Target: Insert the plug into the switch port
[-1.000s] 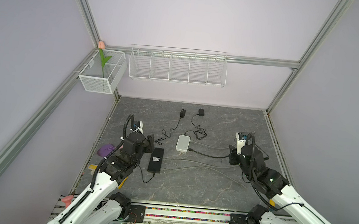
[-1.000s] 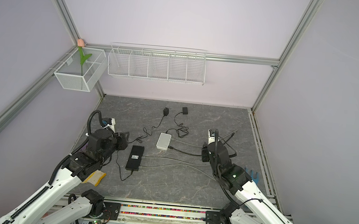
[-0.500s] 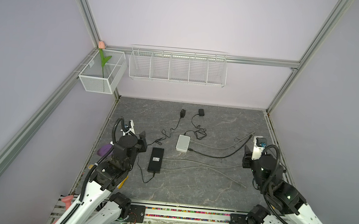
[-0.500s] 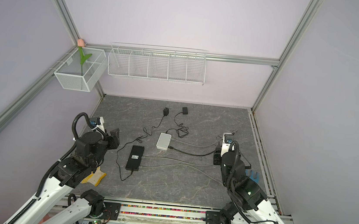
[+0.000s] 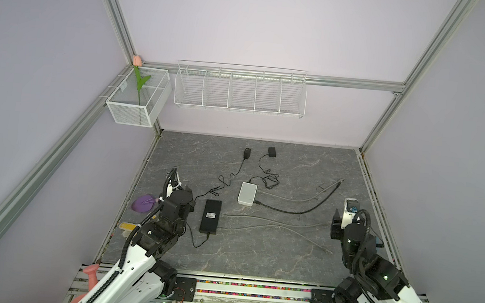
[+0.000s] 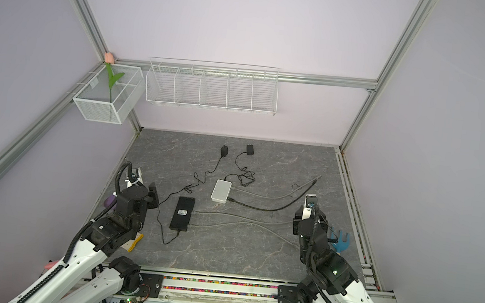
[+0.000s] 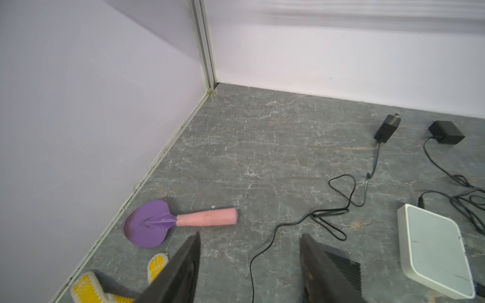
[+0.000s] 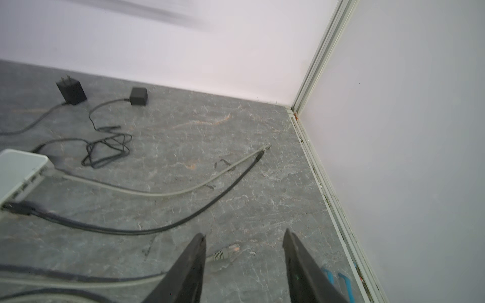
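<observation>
I find the right gripper with jaws apart and nothing between them. A grey plug lies on the desk, close to one jaw tip. A black cable and a grey cable run from the white switch. Two black adapters lie near the back wall.

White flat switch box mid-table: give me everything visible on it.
The white switch box is a flat, rounded-corner rectangle of smooth plastic, lying flat near the middle of the grey marbled tabletop. In the right wrist view a row of ports shows along its side. A thick black cable and a grey cable leave that side; a thin black cord enters its far end. Nothing else touches it.
</observation>
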`<state>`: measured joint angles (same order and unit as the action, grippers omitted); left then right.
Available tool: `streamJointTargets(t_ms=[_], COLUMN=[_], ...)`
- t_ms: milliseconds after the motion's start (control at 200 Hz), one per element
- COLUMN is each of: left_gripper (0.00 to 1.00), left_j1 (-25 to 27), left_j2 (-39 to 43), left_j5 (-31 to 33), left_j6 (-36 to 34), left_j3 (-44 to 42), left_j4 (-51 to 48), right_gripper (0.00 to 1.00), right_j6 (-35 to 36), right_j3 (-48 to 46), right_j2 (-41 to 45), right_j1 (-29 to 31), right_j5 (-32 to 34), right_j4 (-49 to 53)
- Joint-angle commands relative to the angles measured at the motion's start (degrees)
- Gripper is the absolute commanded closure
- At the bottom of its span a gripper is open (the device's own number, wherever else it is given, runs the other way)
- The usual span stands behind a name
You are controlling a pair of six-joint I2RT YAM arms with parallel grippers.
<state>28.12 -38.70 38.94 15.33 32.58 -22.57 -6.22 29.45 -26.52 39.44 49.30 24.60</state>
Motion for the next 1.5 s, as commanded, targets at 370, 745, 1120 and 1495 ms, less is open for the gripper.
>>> streamJointTargets(t_ms=[370,745,1120,1495], left_gripper=[0.35,0.29,0.1,0.01], left_j1=[-0.3,-0.3,-0.3,-0.3], left_j2=[-2.7,-4.1,-5.5,-4.8], left_j5=[6.1,8.7,11.9,16.1], left_j6=[-1.7,-1.6,0.7,3.7], left_j3=[-6.4,-10.4,-10.6,-10.2], left_j4=[5.8,8.6,7.9,5.5], right_gripper=[0.36,0.13,0.11,0.11], right_j6=[-4.8,-11.7,-16.6,-2.9], right_j3=[-5.9,-6.1,-4.8,-11.4], right_j2=[0.3,-3.1,-5.4,-12.5], right_j1=[-0.3,-0.4,-0.4,-0.4], right_j5=[4.2,10.5,15.4,12.4], right_j4=[-1.6,0.6,4.3,-12.5])
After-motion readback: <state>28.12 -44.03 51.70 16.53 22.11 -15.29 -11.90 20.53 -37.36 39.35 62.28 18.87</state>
